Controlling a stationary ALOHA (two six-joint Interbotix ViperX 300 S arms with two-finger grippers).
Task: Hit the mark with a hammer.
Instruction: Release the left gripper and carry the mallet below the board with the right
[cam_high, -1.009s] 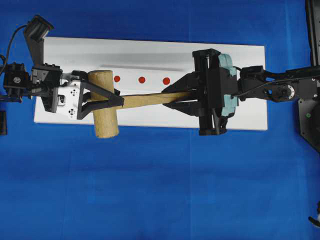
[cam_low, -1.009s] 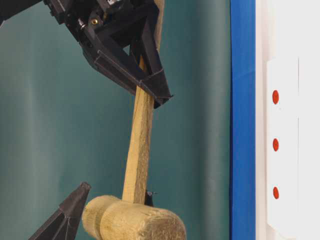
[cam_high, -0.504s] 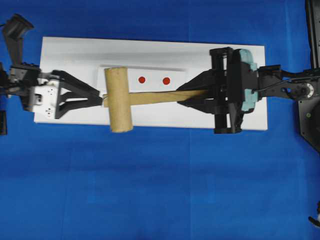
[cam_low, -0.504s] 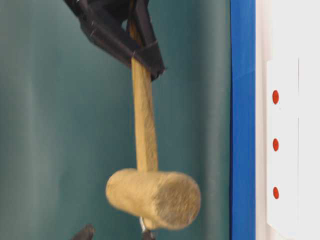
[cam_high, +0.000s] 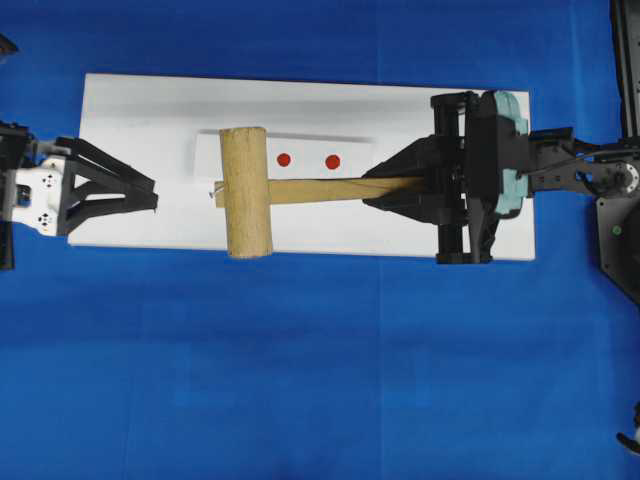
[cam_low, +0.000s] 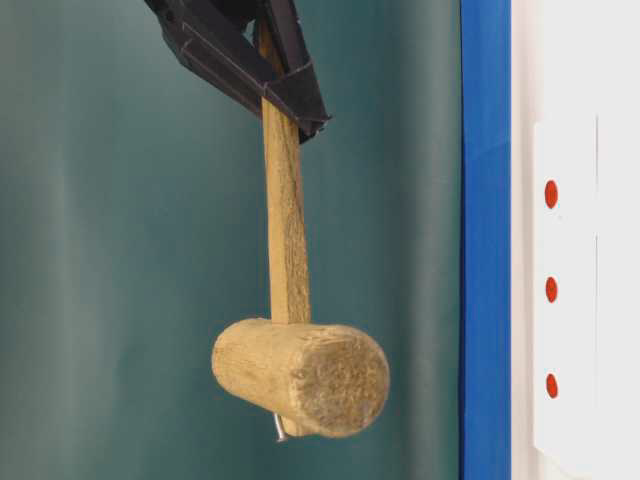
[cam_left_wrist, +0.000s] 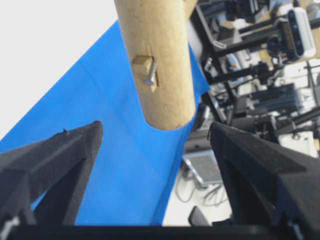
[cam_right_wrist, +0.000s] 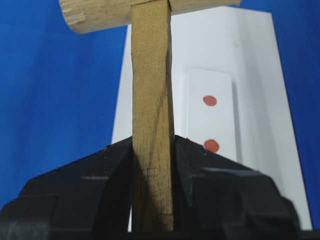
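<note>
1. Hammer (cam_high: 290, 190) in the overhead view lies across a white board (cam_high: 140, 110) on the blue surface (cam_high: 300, 370). Its head covers one end dot of the strip (cam_high: 350, 150), so only two red dots show; the left of these is the mark (cam_high: 284, 159), just beside the head. The right end effector (cam_high: 395, 190) is clamped on the handle's end. The left end effector (cam_high: 150, 196) stands with jaws spread and nothing in them, well apart from the head, at the board's left edge.

2. Table-level view, turned on its side, shows what the overhead cannot: the hammer (cam_low: 295, 330) hangs clear of the board, not touching it. All three dots show here, the mark (cam_low: 551, 290) in the middle. Only the right end effector's tips (cam_low: 290, 100) appear, cut off by the frame's top.

3. Left wrist view shows the head's (cam_left_wrist: 160, 60) underside with the handle's end and a metal pin through it, between two spread black fingers (cam_left_wrist: 55, 160). The dots are out of sight.

4. Right wrist view shows the handle (cam_right_wrist: 151, 125) pinched between black fingers (cam_right_wrist: 95, 195). Two dots show beside it; the nearer is the mark (cam_right_wrist: 210, 100). The head is cut off at the top.
</note>
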